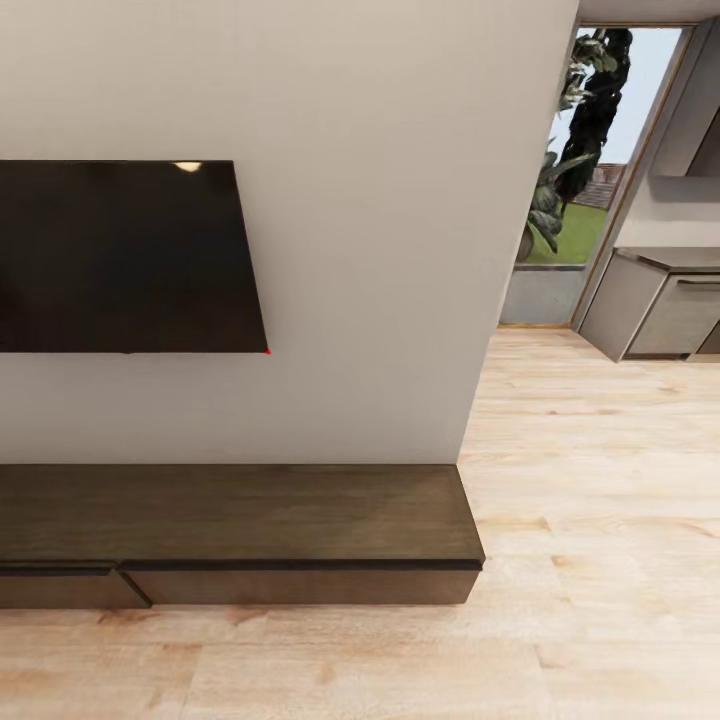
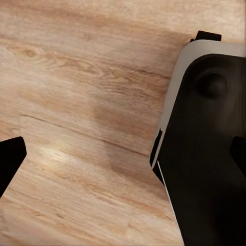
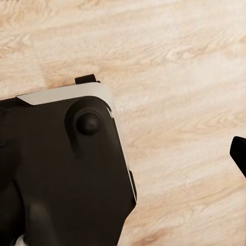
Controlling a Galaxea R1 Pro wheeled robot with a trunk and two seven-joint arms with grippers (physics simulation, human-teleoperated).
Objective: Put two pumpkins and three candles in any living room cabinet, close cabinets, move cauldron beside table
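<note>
I face the long low dark-brown wood cabinet [image 1: 240, 535] below the black wall-mounted television [image 1: 125, 257]; its right-hand front appears shut. Transit step, I judge. Both end effectors are open. Next: locate pumpkins and candles.

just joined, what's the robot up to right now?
It is handling nothing at the moment. The head camera faces the long dark cabinet under a wall-mounted TV, with wood floor stretching right toward a kitchen counter. One drawer front at the left sits slightly proud of the other. Both wrist cameras look down at floor beside the robot's dark base.
</note>
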